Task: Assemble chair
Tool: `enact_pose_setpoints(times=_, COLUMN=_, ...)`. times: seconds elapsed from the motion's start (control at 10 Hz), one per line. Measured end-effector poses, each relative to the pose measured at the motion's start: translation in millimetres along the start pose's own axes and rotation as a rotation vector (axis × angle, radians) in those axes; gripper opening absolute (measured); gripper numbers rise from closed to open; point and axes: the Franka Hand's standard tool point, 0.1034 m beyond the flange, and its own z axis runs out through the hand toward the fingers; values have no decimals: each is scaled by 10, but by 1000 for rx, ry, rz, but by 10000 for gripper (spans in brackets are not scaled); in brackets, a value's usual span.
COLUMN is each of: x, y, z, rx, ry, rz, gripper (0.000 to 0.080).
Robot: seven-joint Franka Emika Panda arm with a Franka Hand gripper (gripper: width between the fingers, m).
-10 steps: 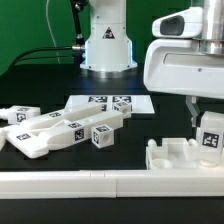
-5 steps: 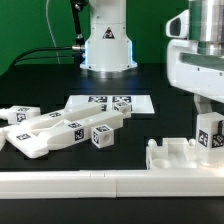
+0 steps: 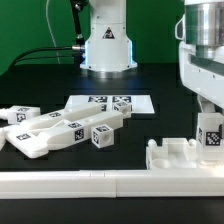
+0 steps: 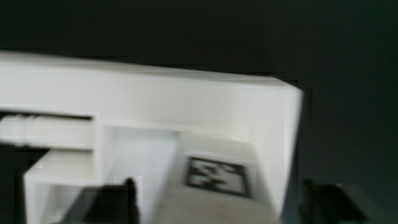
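Observation:
The chair is in pieces. Its slotted white seat block (image 3: pixel 170 156) lies at the exterior view's right. An upright white piece with a tag (image 3: pixel 209 136) stands at that block's right end. My gripper (image 3: pixel 208 118) hangs straight over this piece, one finger on each side of its top. In the wrist view the tagged piece (image 4: pixel 214 170) fills the space between my dark fingers (image 4: pixel 114 200). The gripper (image 4: pixel 222 205) is closed on it. More white chair parts (image 3: pixel 45 132) and a tagged cube-ended part (image 3: pixel 103 135) lie at the exterior view's left.
The marker board (image 3: pixel 110 103) lies flat behind the loose parts. A long plain white border rail (image 3: pixel 90 184) runs along the front. The robot's base (image 3: pixel 108 45) stands at the back with cables beside it. The table is black.
The gripper and the upright tagged piece have turned at the seat block's end. The fingers now hold the piece.

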Motion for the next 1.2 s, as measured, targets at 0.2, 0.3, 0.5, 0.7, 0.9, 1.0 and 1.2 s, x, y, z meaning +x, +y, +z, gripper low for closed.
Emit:
enact_pose_setpoints(times=0.2, x=68, y=-1, z=-26, rx=4, ry=6, rz=-308, gripper=635)
enact_pose_setpoints(times=0.3, x=52, y=10, z=-33, rx=3, ry=3, rz=-413, gripper=635)
enact_pose_setpoints(times=0.5, x=72, y=16, z=-21, rx=1, ry=5, rz=-514, gripper=647)
enact_pose_setpoints(times=0.7, x=45, y=-12, z=-37, rx=-5, ry=69, rz=-911, gripper=649)
enact_pose_setpoints(times=0.9, x=50, y=-23, z=-23, rx=17, ry=96, rz=-988, gripper=649)
enact_pose_setpoints(times=1.0, x=55, y=-24, z=-24, rx=16, ry=97, rz=-996, gripper=521)
enact_pose_setpoints(times=1.2, x=48, y=-22, z=-18, rx=24, ry=92, rz=-853, gripper=383)
